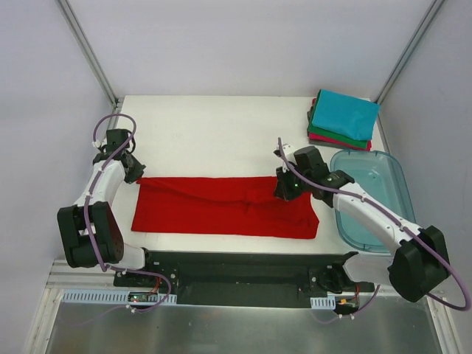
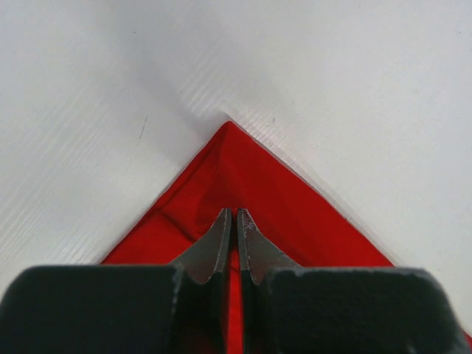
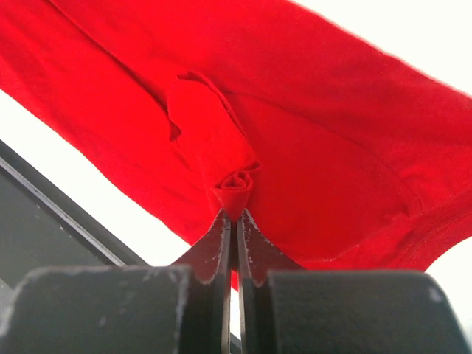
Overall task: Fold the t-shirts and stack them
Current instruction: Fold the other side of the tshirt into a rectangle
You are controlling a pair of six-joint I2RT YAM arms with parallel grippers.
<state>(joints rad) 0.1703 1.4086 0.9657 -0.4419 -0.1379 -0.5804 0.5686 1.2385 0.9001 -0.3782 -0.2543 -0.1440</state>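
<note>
The red t-shirt (image 1: 221, 208) lies as a long folded band across the near part of the table. My left gripper (image 1: 135, 174) is at its far left corner, and in the left wrist view its jaws (image 2: 234, 212) are shut with red cloth (image 2: 247, 169) in the slit and the corner pointing ahead. My right gripper (image 1: 285, 190) is at the band's far edge, right of middle, shut (image 3: 236, 214) on a small rolled pinch of the red cloth (image 3: 324, 140). At the far right corner sit the folded t-shirts (image 1: 344, 116), teal on top with green and crimson-pink edges under it.
A clear bluish plastic tub (image 1: 383, 166) stands at the right edge, right beside my right arm and just near of the folded stack. The table's near edge and black rail (image 1: 236, 262) run just below the red band. White walls surround the table.
</note>
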